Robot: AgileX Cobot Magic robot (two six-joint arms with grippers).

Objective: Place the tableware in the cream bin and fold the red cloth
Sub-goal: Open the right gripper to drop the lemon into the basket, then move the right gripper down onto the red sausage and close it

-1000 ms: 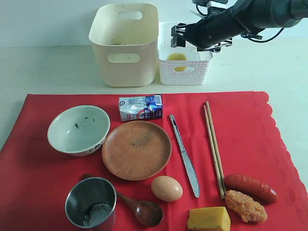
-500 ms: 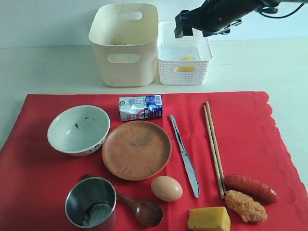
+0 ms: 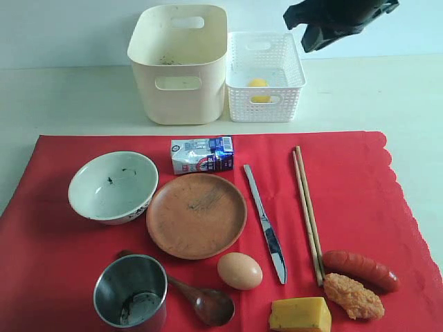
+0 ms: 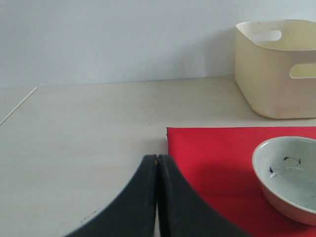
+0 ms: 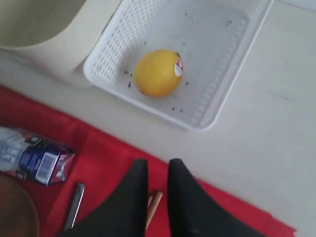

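The red cloth (image 3: pixel 360 200) lies flat with the tableware on it: a white speckled bowl (image 3: pixel 113 185), brown plate (image 3: pixel 196 215), steel cup (image 3: pixel 130 299), dark wooden spoon (image 3: pixel 201 299), table knife (image 3: pixel 265 223) and chopsticks (image 3: pixel 308 211). The cream bin (image 3: pixel 180 62) stands behind the cloth. My right gripper (image 3: pixel 304 34) hangs high above the back right, near the white basket. Its tips (image 5: pixel 158 163) stand a narrow gap apart, holding nothing. My left gripper (image 4: pixel 157 157) is shut and empty, off to the left, well away from the bowl (image 4: pixel 289 175).
A white perforated basket (image 3: pixel 266 104) beside the bin holds a lemon (image 3: pixel 258 84). On the cloth also lie a milk carton (image 3: pixel 202 153), an egg (image 3: pixel 239 270), a sausage (image 3: pixel 360 268), a fried piece (image 3: pixel 353 296) and a yellow block (image 3: pixel 300 315).
My right gripper has lifted up and to the right, away from the basket, and its jaws have narrowed. The lemon now lies uncovered in the basket.
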